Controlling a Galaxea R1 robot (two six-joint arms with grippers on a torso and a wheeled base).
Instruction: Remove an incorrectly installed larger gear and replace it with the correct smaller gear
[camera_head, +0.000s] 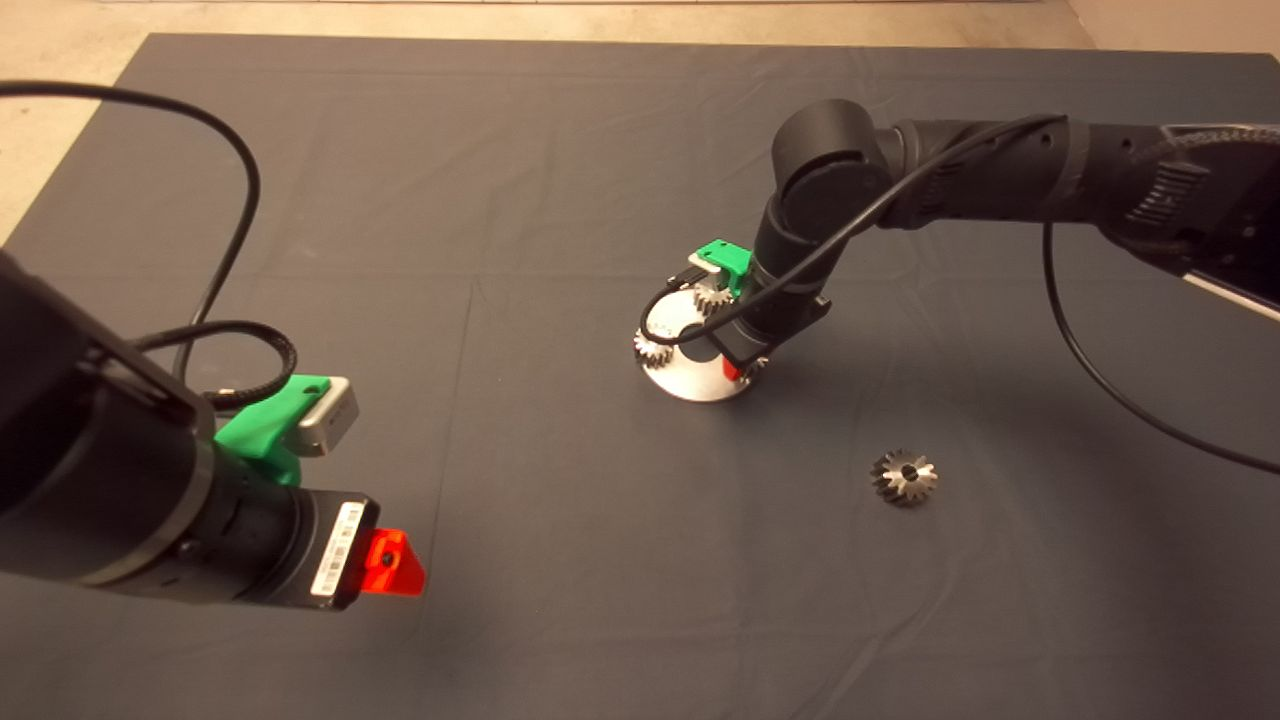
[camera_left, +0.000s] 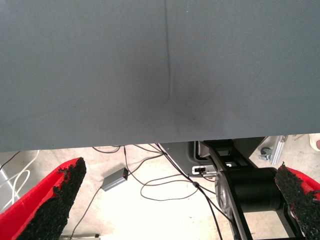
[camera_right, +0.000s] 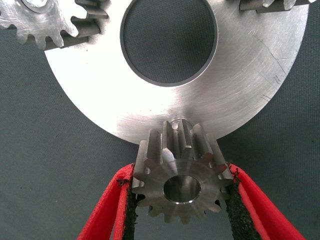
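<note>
The smaller gear (camera_right: 182, 175) is clamped between my right gripper's (camera_right: 180, 200) pads at the rim of the round silver plate (camera_right: 250, 100). I cannot tell whether it is seated on the plate. In the head view the right gripper (camera_head: 738, 368) stands over the plate (camera_head: 690, 385), and its wrist hides most of the gear. The larger gear (camera_head: 905, 477), a shiny silver toothed wheel, lies loose on the mat to the lower right of the plate. My left gripper (camera_head: 395, 565) hangs open and empty at the lower left, and its wrist view (camera_left: 180, 167) looks over the mat's edge.
Two paler small gears (camera_head: 712, 297) (camera_head: 652, 348) sit on the plate's far and left rim, around its dark centre hole (camera_right: 169, 42). A black cable loops from the right wrist across the plate. Cables and a robot base lie on the floor (camera_left: 150, 190).
</note>
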